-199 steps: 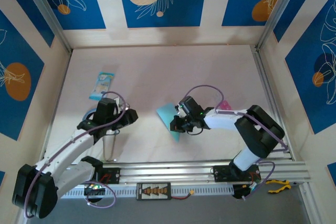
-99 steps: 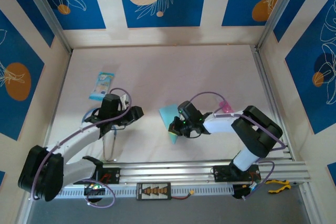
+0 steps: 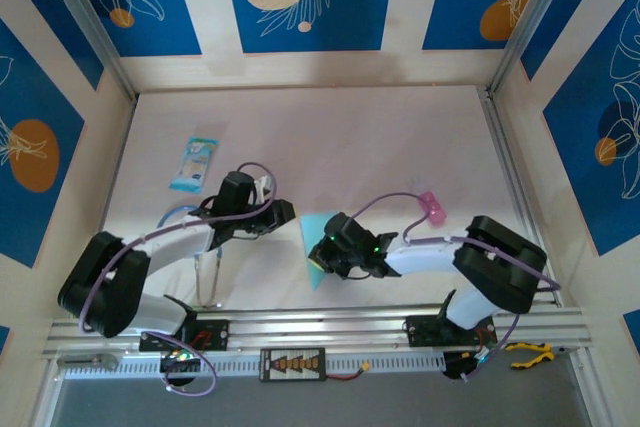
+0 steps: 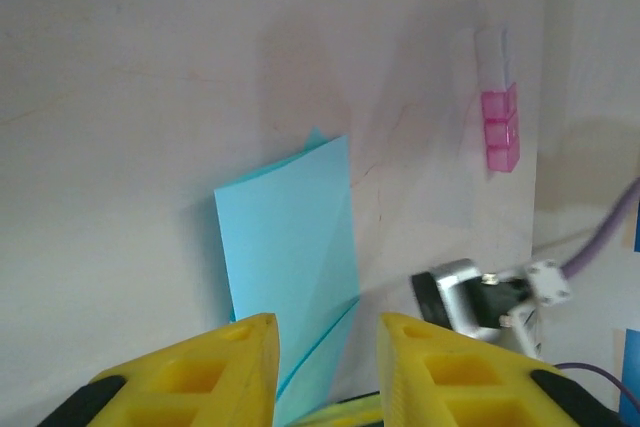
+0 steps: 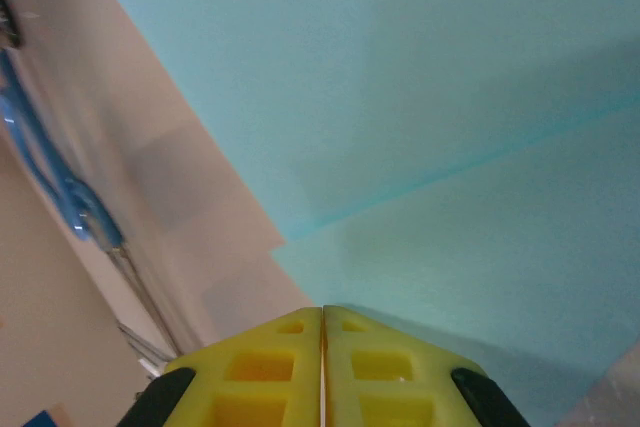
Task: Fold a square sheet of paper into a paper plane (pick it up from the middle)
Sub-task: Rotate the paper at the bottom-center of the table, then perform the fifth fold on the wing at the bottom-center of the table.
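Observation:
The light-blue sheet of paper (image 3: 313,232) lies folded on the table as a narrow pointed shape with a diagonal crease (image 4: 290,237). My right gripper (image 3: 325,252) sits over its near right part. In the right wrist view its yellow fingers (image 5: 322,309) are shut tip to tip and rest on the paper (image 5: 400,97), with nothing visibly between them. My left gripper (image 3: 285,215) hovers just left of the sheet. Its yellow fingers stand apart (image 4: 325,322) with the paper's near end showing in the gap, not touching it.
A blue-and-white printed packet (image 3: 194,162) lies at the left back. A small pink item (image 3: 432,207) sits right of the paper (image 4: 498,127). The aluminium rail (image 3: 330,325) runs along the near edge. Walls close in on both sides.
My right gripper has slid left and toward the near edge along the paper, which now looks narrower. My left gripper has moved right, close to the sheet, and its jaws have narrowed.

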Available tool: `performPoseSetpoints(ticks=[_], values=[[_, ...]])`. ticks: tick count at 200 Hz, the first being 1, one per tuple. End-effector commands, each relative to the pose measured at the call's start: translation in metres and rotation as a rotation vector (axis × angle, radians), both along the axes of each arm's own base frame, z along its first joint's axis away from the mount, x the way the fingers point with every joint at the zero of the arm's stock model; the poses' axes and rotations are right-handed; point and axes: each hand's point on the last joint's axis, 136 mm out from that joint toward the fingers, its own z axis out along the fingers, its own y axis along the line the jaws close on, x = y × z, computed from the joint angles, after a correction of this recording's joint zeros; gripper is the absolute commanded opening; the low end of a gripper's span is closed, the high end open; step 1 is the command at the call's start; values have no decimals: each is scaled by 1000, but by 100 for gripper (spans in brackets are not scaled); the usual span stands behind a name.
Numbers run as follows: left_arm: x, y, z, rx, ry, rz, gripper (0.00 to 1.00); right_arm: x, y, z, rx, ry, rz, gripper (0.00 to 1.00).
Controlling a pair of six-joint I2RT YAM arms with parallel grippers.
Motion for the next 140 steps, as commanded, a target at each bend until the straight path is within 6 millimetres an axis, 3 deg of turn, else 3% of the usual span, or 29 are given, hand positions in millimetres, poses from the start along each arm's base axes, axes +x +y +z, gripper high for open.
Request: performPoseSetpoints(ticks=[1,39,60,107,140], values=[[3,-20,6,-40,-12,-56,30,10,-30,5,-91,-48,-26,10],[3,-40,-8,-30,23,-102,26,20,-77,9,-182,-103,38,13],[5,-46,-16,-23,40,-105,25,26,-91,10,-164,-103,71,13],[8,-39,-36,95,77,-105,23,36,-96,12,-100,-98,88,15],[4,-35,-50,121,107,-104,21,39,-87,13,-63,-101,141,17]])
